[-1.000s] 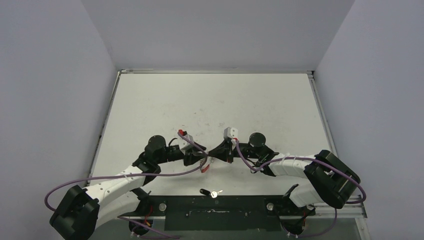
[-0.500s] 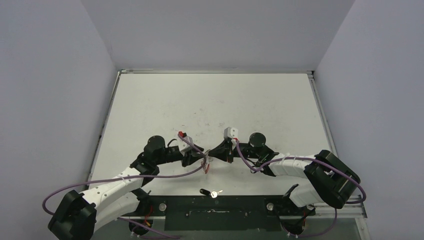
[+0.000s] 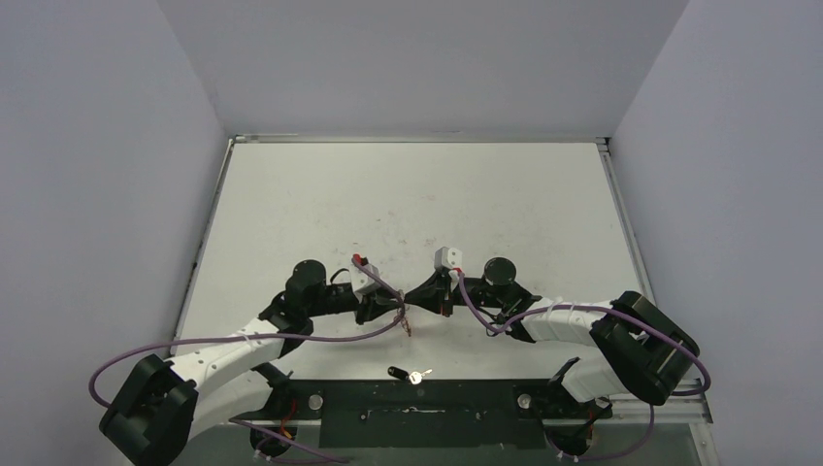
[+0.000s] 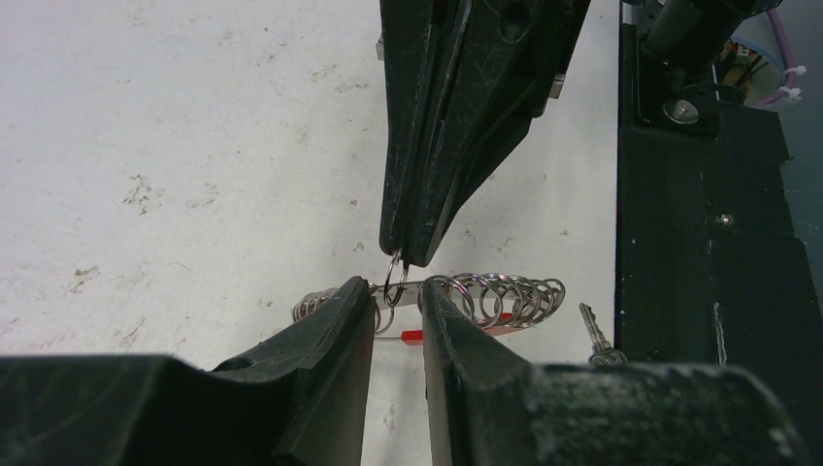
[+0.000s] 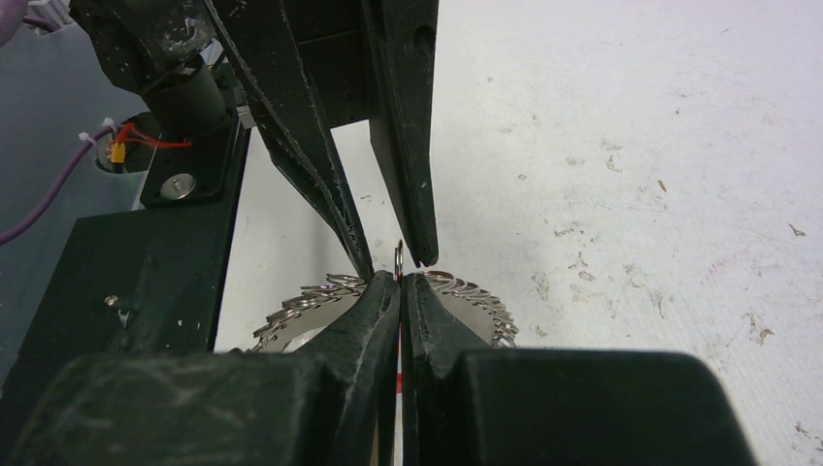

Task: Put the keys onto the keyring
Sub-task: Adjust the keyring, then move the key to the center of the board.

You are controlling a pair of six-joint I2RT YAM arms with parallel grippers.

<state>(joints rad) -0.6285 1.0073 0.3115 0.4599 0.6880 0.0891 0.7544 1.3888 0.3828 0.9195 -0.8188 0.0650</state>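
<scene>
The keyring (image 3: 407, 323) hangs just above the table between both grippers. It is a thin metal band strung with many small silver rings (image 4: 505, 296), with a red sleeve (image 4: 411, 337) on its lower arc. My right gripper (image 4: 406, 257) is shut on one small ring looped round the band. My left gripper (image 4: 396, 291) faces it, and its jaws stand a narrow gap apart, straddling a short stretch of the band. In the right wrist view the keyring (image 5: 466, 289) fans out behind my shut right gripper (image 5: 399, 277). One loose key (image 3: 408, 374) with a black fob lies near the front edge, its silver shaft (image 4: 594, 335) showing.
A black base plate (image 3: 427, 413) runs along the near edge, just in front of the loose key. The white table (image 3: 408, 194) is scuffed and walled on three sides. Purple cables loop from both arms.
My left gripper has hardly moved sideways, and its jaws have narrowed slightly. The keyring has stayed between the grippers. The right arm has held still.
</scene>
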